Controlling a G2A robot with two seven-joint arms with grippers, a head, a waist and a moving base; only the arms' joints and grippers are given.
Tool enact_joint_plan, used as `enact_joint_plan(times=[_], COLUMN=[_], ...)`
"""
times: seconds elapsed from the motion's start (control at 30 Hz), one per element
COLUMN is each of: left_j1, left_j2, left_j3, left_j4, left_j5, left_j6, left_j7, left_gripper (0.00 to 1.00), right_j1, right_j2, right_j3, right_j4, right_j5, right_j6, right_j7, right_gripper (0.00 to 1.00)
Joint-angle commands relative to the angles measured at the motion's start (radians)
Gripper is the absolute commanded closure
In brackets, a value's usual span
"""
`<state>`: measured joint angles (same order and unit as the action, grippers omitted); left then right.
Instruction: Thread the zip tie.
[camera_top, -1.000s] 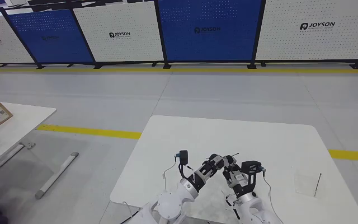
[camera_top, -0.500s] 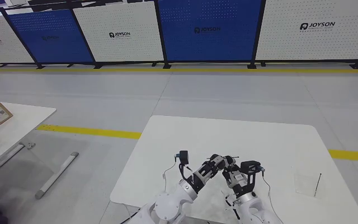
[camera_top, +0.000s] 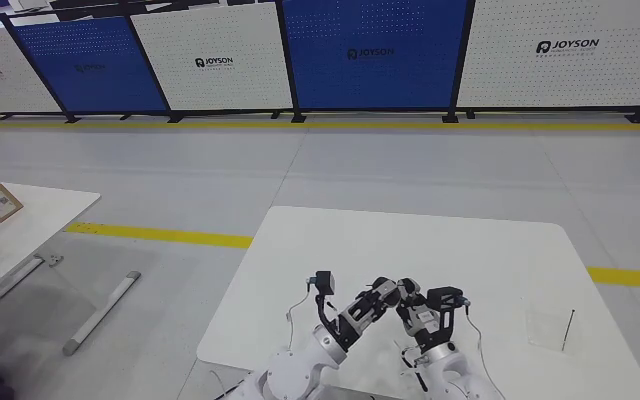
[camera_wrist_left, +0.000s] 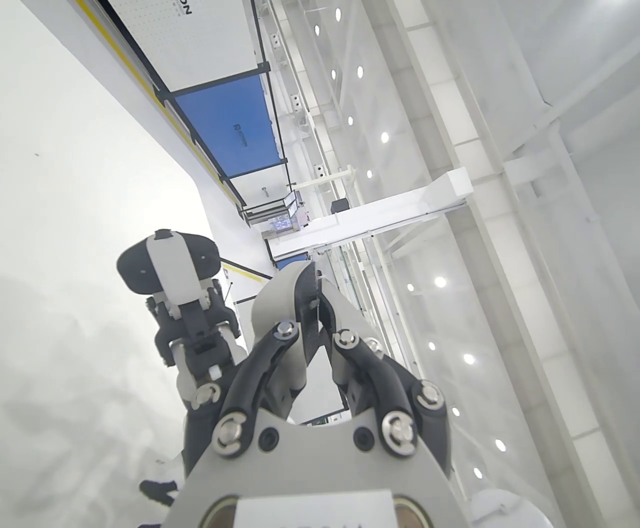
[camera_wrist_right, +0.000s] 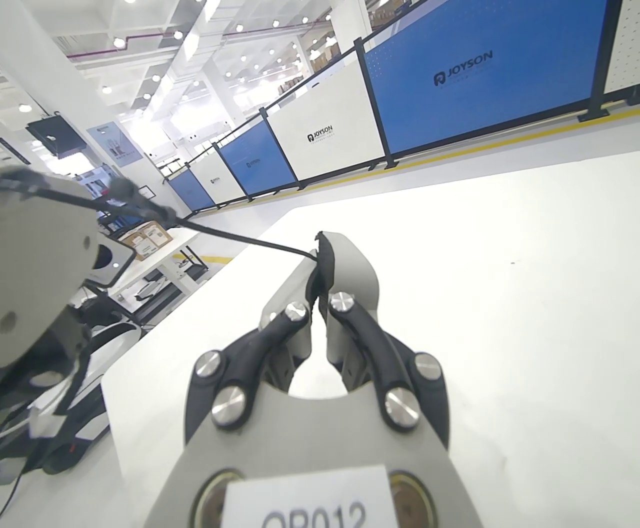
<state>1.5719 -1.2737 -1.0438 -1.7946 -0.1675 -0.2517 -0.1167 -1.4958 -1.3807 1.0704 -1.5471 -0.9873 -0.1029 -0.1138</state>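
Grippers close together near surface (camera_top: 450, 240) front edge; most of it lies beyond. Right gripper (camera_wrist_right: 320, 260) fingers clenched on zip tie (camera_wrist_right: 240, 239); left gripper (camera_wrist_left: 316, 287) fingers pressed together, contents unclear.

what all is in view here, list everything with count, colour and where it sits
black plastic zip tie: one, black, pinched in the right gripper, running toward the left gripper
clear plastic box: one, transparent, table's right side
thin black strip: one, black, upright at the box
white table: one, white, under both arms
second white table: one, white, far left
pegboard panels: several, blue and white, along the back
yellow floor lines: two, yellow, on the floor
left gripper: one, grey and black, shut, beside the right gripper
right gripper: one, grey and black, shut on the zip tie
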Motion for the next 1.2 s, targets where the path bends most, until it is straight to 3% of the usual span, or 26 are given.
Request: enact_joint_plan(times=[0.0,0.37,0.4,0.43,0.57,0.77,1.0,1.17], left_j1=[0.008,0.027,0.027,0.024,0.001,-0.036,-0.045,-0.04], left_j2=[0.001,0.006,0.006,0.005,0.0,-0.006,-0.002,0.004], left_j3=[-0.002,-0.007,-0.007,-0.009,-0.016,-0.054,-0.115,-0.136], left_j4=[-0.007,-0.024,-0.023,-0.022,-0.016,0.014,0.061,0.079], left_j5=[0.002,0.011,0.006,-0.01,-0.051,-0.151,-0.154,-0.111], left_j6=[-0.008,-0.019,-0.01,0.009,0.053,0.069,0.097,0.16], left_j7=[-0.001,-0.003,0.004,0.021,0.057,0.116,0.135,0.127], left_gripper=[1.0,1.0,1.0,1.0,1.0,1.0,1.0,1.0], right_j1=[0.0,0.0,-0.001,-0.003,-0.023,-0.112,-0.27,-0.304], right_j2=[0.0,-0.002,-0.002,-0.002,0.003,0.022,0.045,0.05], right_j3=[-0.001,-0.005,-0.004,-0.003,0.015,0.104,0.254,0.286], right_j4=[0.001,0.0,-0.002,-0.005,-0.022,-0.087,-0.176,-0.19], right_j5=[-0.002,-0.009,-0.006,-0.001,-0.007,0.015,0.086,0.108], right_j6=[0.002,0.006,0.005,0.002,-0.026,-0.085,-0.169,-0.19], right_j7=[0.0,-0.003,-0.004,-0.005,-0.043,-0.121,-0.256,-0.267], right_gripper=[1.0,1.0,0.62,0.0,0.0,0.0,0.0,0.0])
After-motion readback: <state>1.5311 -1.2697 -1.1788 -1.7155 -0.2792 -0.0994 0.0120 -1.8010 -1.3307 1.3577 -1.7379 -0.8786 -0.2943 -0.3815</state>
